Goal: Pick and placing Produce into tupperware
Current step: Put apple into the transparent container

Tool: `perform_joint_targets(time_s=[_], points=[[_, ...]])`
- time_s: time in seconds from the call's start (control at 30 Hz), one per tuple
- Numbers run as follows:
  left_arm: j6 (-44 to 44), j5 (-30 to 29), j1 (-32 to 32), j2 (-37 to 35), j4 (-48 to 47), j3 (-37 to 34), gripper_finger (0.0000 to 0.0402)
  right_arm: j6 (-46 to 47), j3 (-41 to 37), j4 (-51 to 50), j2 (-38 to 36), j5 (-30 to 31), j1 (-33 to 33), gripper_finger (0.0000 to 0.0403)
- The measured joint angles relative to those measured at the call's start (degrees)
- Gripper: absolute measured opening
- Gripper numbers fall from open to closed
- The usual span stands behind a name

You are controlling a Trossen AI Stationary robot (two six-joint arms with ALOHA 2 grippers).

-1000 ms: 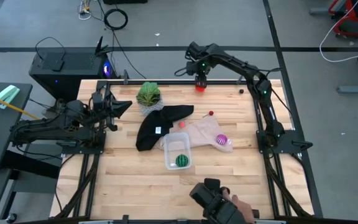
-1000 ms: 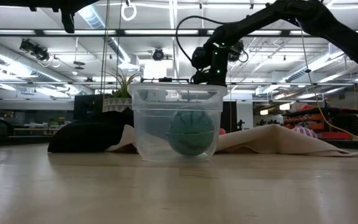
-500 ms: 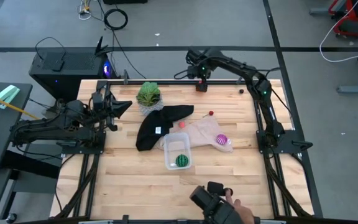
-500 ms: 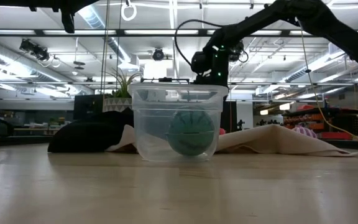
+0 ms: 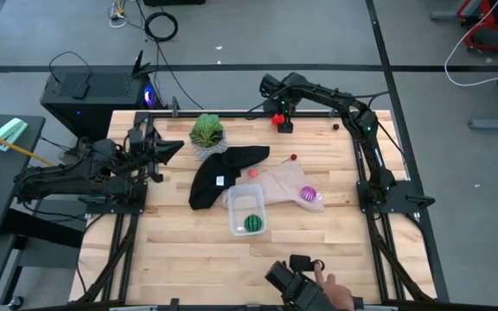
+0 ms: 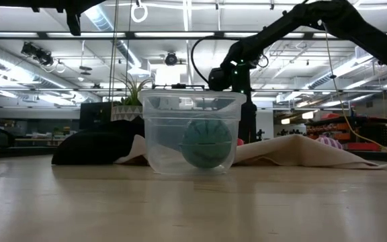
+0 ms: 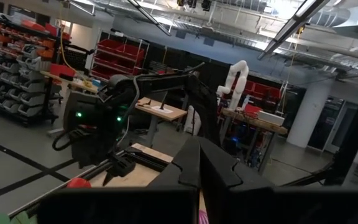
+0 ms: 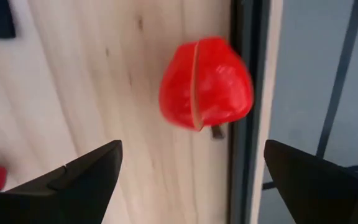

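A red toy fruit point(image 8: 205, 84) lies on the table at its far edge, against the dark rail; it also shows in the high view point(image 5: 276, 119). My right gripper point(image 8: 191, 152) is open just beside it, not yet around it, touching nothing. The clear tupperware point(image 5: 247, 210) stands mid-table with the green melon-like fruit point(image 5: 252, 223) inside. A purple-magenta fruit point(image 5: 308, 194) lies on the beige cloth point(image 5: 284, 183). A pinkish fruit point(image 5: 253, 173) lies by the black cloth point(image 5: 223, 173). My left gripper point(image 5: 169, 149) is shut and waits at the table's left edge.
A leafy green plant point(image 5: 206, 131) stands at the far left. A small red thing point(image 5: 293, 158) lies beyond the beige cloth. A person's hand with a dark device point(image 5: 305, 285) is at the near edge. Bare wood lies near and left of the tub.
My right gripper has gone down toward the table at its far edge, coming low beside the red fruit. The fruit and the other things have stayed where they were.
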Motion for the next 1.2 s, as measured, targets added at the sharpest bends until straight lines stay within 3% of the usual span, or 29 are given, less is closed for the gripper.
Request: perform_joint_targets(time_s=[0.23,0.53,0.8,1.2], points=[[-2.4,1.0,0.0,0.0,0.0,0.0,0.0022,-2.1,0.0,3.6,0.0,0.0,0.2,0.0399],[-2.6,1.0,-0.1,0.0,0.0,0.0,0.0005,-3.4,-0.6,5.5,0.4,-2.0,0.1,0.0399],[-2.6,1.0,-0.1,0.0,0.1,0.0,0.003,-3.5,-4.2,6.3,0.4,-2.2,-0.1,0.0399],[-2.6,1.0,-0.1,0.0,0.1,0.0,0.0007,-3.6,-5.7,12.5,0.4,-2.7,-0.3,0.0399]])
